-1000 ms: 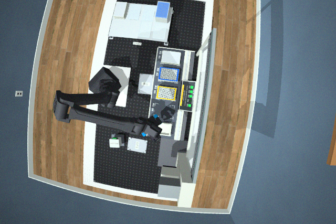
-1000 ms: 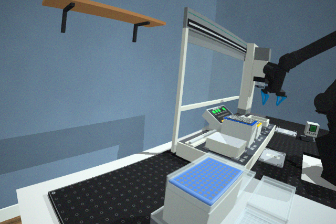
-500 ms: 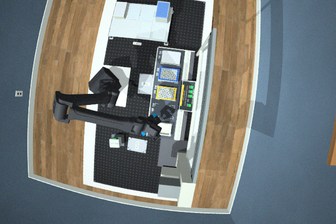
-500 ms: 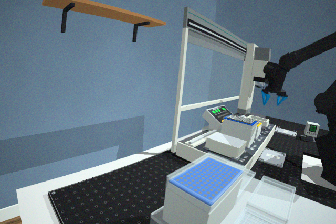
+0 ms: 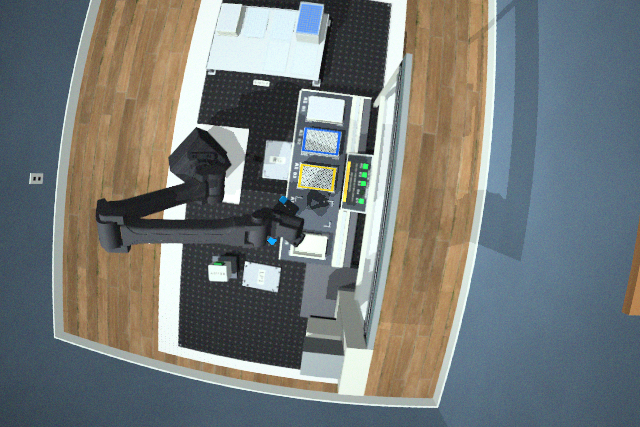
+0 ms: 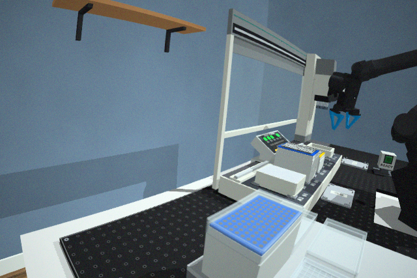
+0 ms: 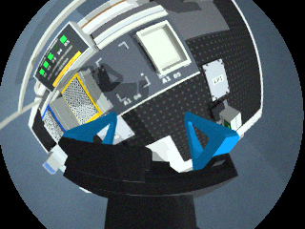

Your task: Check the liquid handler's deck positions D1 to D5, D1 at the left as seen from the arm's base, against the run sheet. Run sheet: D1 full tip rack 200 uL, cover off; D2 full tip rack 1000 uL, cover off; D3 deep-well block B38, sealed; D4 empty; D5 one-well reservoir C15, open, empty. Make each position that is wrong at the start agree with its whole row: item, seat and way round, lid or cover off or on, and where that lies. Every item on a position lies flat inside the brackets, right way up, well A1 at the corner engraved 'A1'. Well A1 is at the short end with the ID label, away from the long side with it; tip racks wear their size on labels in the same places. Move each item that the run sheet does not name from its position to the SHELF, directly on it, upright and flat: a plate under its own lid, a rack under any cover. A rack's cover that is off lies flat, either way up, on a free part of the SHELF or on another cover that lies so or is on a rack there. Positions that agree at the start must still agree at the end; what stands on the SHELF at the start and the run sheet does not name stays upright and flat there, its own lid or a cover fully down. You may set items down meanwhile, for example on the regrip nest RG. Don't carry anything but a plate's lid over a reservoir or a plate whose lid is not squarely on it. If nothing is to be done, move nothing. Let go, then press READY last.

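My gripper [image 5: 277,220] is open and empty, its blue fingers high above the deck's near edge, between the bare position [image 5: 317,203] and the white one-well reservoir [image 5: 310,246]. It also shows in the side view [image 6: 343,120] and in the wrist view [image 7: 152,136]. Along the deck from the far end stand a white closed block [image 5: 324,109], a blue-rimmed tip rack [image 5: 321,141] and a yellow-rimmed tip rack [image 5: 317,176], both uncovered. In the wrist view the reservoir [image 7: 164,49] looks open and empty, beside the bare position [image 7: 121,83].
The white shelf platform [image 5: 266,42] carries a blue tip rack under a clear cover [image 5: 310,23] and clear covers [image 5: 230,19]. Two flat grey pads [image 5: 276,159] [image 5: 261,276] and the READY button [image 5: 219,269] lie beside the deck. The handler's gantry [image 6: 266,42] and panel [image 5: 360,182] stand behind.
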